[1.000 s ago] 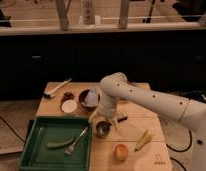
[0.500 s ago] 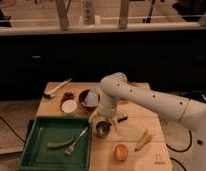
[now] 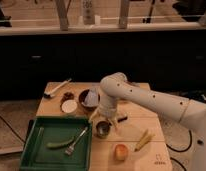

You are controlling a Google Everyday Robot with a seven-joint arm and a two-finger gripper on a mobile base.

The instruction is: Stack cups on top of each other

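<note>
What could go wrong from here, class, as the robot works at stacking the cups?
1. The gripper hangs right above the cup, which stands close to the green tray. A slightly off descent might tip the cup or push it against the tray's rim.
2. The arm bends down close beside the brown bowl, so a sideways swing could bump it.

A green rectangular tray (image 3: pixel 48 131) on the pale wooden table (image 3: pixel 161 150) holds a metal fork (image 3: pixel 76 141). Behind it, a dark brown bowl (image 3: pixel 86 99) sits beside a flat white round dish (image 3: pixel 69 106).
</note>
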